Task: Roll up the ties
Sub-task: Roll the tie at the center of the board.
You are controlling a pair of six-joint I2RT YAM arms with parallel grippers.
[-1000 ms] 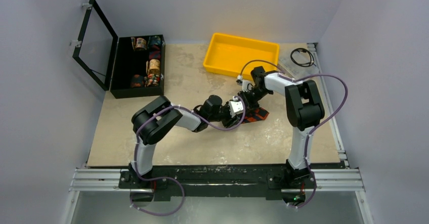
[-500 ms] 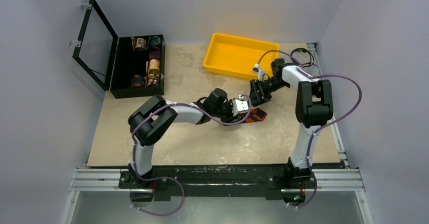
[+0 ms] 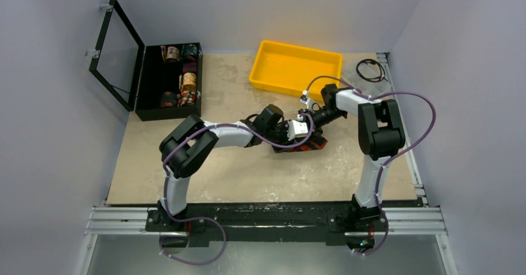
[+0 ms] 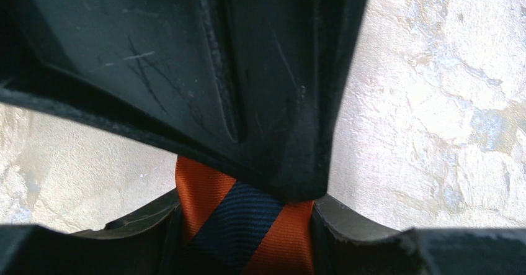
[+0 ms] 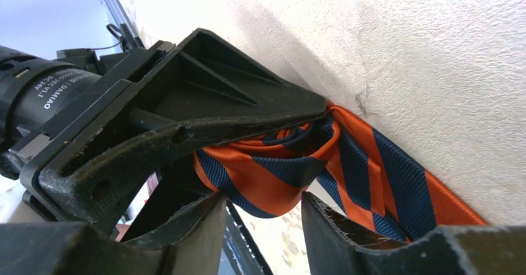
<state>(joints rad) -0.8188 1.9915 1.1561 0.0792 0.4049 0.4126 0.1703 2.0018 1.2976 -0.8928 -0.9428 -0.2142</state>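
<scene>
Far to the left on the table (image 3: 236, 175), a black case (image 3: 149, 92) stands with its glazed lid (image 3: 116, 54) swung up and several patterned fabric rolls (image 3: 188, 84) lying in its compartments. From the near edge, the left arm (image 3: 186, 151) reaches rightward across the marbled surface to the middle, where the 2 grippers meet over the tie (image 5: 372, 175). The tie, striped orange and dark navy, lies bunched on the table just in front of the yellow tray (image 3: 294, 70), with a flat length lying out to the right of the grippers.

The left gripper (image 4: 245, 225) is clenched on the tie. In its wrist view the striped cloth fills the whole gap between the 2 fingers and touches both. Directly ahead of them, a finger (image 4: 205, 70) of the right gripper (image 5: 263, 216) crowds the view, its tip touching the same fold.

The right gripper comes in from the right side, low over the table. Its 2 jaws stand apart with a curled fold of the tie sagging into the gap between them. Whether they pinch the cloth or merely flank it I cannot tell.

At the back right corner, well apart from the tie, a black cable (image 3: 371, 70) lies coiled beside the table's edge.
</scene>
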